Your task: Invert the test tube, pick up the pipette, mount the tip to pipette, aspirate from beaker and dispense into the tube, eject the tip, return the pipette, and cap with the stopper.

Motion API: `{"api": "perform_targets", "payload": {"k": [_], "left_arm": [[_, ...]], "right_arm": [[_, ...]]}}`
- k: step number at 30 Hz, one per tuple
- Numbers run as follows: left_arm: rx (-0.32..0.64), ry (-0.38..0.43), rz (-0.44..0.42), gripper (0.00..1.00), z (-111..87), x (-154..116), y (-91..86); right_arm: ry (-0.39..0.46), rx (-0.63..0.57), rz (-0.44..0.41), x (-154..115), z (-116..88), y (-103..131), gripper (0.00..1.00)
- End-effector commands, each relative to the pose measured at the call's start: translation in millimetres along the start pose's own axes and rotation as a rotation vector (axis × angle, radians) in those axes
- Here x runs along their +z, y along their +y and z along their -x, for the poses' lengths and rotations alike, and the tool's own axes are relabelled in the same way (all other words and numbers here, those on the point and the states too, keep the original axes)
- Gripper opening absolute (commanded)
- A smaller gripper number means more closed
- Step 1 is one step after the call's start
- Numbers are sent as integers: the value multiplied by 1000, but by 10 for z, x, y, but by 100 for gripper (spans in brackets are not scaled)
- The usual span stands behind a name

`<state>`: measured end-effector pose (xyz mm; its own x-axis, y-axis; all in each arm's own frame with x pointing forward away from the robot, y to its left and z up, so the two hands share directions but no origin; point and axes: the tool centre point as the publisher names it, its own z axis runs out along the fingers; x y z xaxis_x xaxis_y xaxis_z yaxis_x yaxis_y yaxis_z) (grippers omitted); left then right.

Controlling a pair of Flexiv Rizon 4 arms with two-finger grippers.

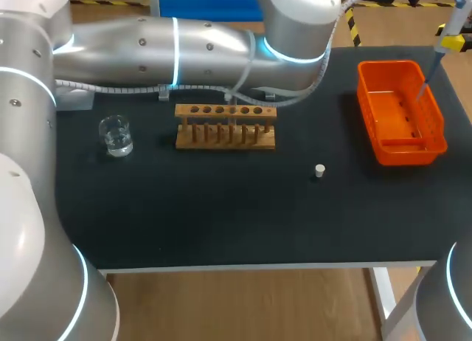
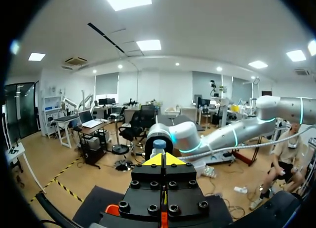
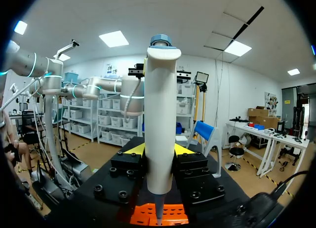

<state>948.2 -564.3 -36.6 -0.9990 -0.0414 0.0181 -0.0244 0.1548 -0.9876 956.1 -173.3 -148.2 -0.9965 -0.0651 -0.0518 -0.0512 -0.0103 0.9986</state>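
Observation:
My right gripper (image 3: 159, 151) is shut on the white pipette (image 3: 160, 114) with a blue top, held upright. In the head view the pipette (image 1: 436, 60) hangs at the far right with its thin lower end over the orange basket (image 1: 400, 112). A clear beaker (image 1: 116, 134) with liquid stands at the left. The wooden tube rack (image 1: 225, 125) is mid-table, and the small white stopper (image 1: 319, 170) lies in front of it to the right. My left gripper (image 2: 163, 160) is shut on nothing and points out into the room. It shows at the top right edge of the head view.
My left arm (image 1: 184, 42) stretches across the back of the table, above and behind the rack. The black mat (image 1: 221, 215) covers the table. A corner of the orange basket (image 2: 112, 209) shows below my left gripper.

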Motion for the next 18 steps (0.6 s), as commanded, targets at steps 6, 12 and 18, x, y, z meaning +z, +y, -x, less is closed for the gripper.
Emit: {"api": "perform_targets", "payload": {"k": [6, 12, 18], "left_arm": [[3, 7, -58, 0, -18, 153, 23], [-1, 17, -62, 0, -20, 195, 45], [2, 19, -66, 0, -7, 202, 40]], "right_arm": [[8, -1, -1, -27, 24, -5, 0], [8, -1, -1, -27, 24, -5, 0], [8, -1, -1, -27, 24, -5, 0]]}}
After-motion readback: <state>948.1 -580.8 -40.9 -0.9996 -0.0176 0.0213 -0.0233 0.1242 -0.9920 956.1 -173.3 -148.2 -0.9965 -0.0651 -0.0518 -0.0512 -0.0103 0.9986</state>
